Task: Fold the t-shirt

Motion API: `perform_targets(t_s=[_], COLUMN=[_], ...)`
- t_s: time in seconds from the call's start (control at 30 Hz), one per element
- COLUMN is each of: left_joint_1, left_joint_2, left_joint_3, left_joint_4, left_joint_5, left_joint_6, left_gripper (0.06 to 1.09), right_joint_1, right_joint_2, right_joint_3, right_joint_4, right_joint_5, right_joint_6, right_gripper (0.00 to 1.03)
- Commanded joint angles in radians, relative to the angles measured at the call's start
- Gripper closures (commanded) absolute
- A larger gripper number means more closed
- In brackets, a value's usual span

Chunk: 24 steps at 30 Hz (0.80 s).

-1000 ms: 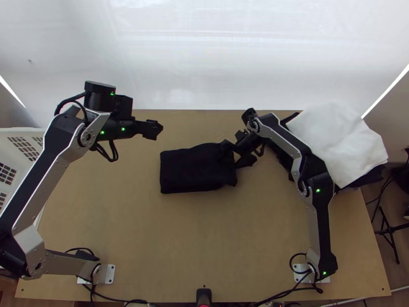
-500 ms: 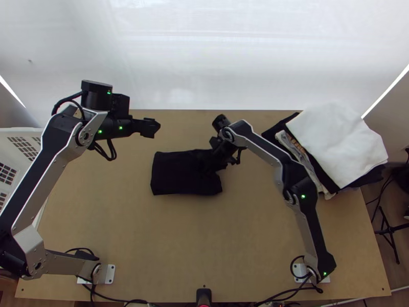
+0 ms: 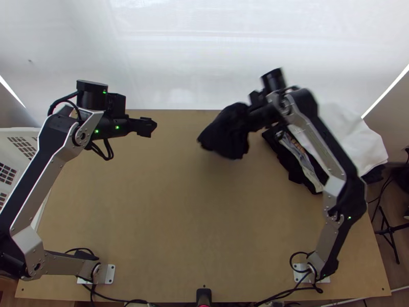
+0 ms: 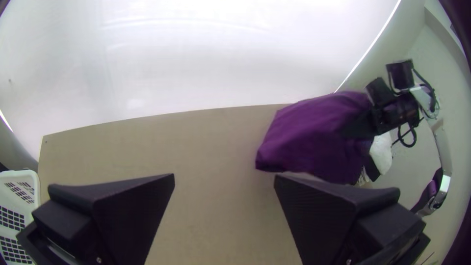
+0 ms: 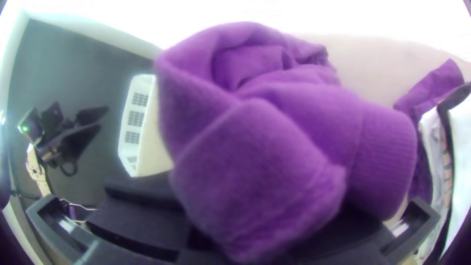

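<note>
The right pincer (image 3: 245, 121) grips one end of the folded t-shirt (image 3: 223, 135) above the desk (image 3: 179, 220), its free end toward the left pincer (image 4: 223, 177), which gapes wide, well apart. The garment pile (image 3: 369, 146) lies oppositely, on the right arm's (image 3: 330, 148) side, probably the nearer arm's destination.

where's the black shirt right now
In the top view, the black shirt is bunched in the right gripper over the table's far half, left of the garment pile.
</note>
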Motion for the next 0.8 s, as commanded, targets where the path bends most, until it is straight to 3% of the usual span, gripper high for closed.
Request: perform_targets(t_s=[0.0, 0.4, 0.77], left_joint_1=[0.001, -0.001, 0.001], left_joint_2=[0.008, 0.008, -0.001], left_joint_3=[-0.004, -0.03, -0.01], left_joint_4=[0.006, 0.005, 0.005], left_joint_5=[0.004, 0.012, 0.018], left_joint_6=[0.011, 0.028, 0.048], left_gripper=[0.1, 0.1, 0.1], right_joint_1=[-0.193, -0.52, -0.666], right_joint_2=[-0.071, -0.14, -0.177], right_joint_3=[0.207, 0.247, 0.153], right_joint_4=[-0.102, -0.063, -0.135], right_joint_5=[0.004, 0.007, 0.01], right_joint_6=[0.032, 0.089, 0.112], right_gripper=[1.0, 1.0, 1.0])
